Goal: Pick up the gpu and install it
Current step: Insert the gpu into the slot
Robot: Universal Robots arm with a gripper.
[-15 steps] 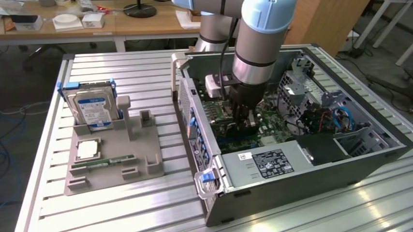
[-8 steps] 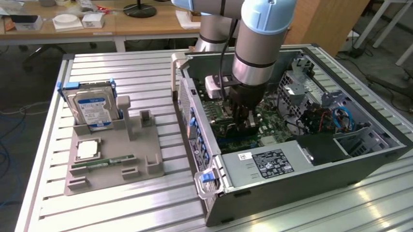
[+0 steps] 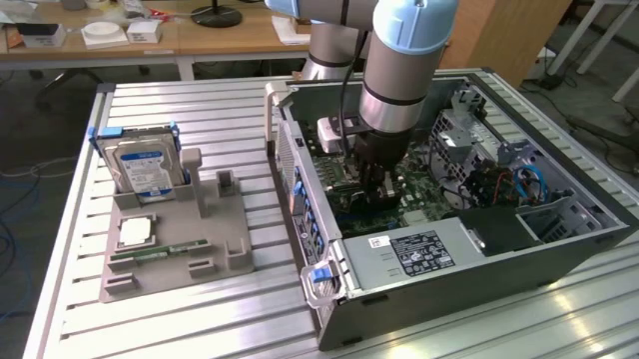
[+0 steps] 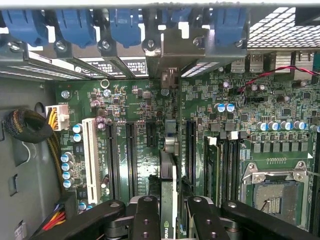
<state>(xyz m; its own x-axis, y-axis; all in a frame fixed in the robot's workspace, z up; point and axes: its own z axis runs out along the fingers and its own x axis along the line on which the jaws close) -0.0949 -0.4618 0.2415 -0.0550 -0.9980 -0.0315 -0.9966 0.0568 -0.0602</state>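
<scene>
My gripper (image 3: 378,191) reaches down into the open computer case (image 3: 479,277), low over the green motherboard (image 3: 345,213). In the wrist view the gpu (image 4: 167,192) shows edge-on as a thin green card standing upright between my two black fingers (image 4: 146,220), and the gripper (image 4: 170,222) is shut on it. The card runs from the fingers toward the rear slot openings, where its silver end bracket (image 4: 173,52) stands among the blue latches. It sits over the motherboard (image 4: 135,100) between two long black slots. Whether its edge is down in a slot I cannot tell.
A white slot (image 4: 91,155) and a yellow cable bundle (image 4: 30,127) lie to one side of the card, the processor socket (image 4: 277,192) to the other. Outside the case, a grey holder (image 3: 215,224) carries a hard drive (image 3: 143,166) and a memory stick (image 3: 160,251). The power supply (image 3: 420,250) fills the case's near end.
</scene>
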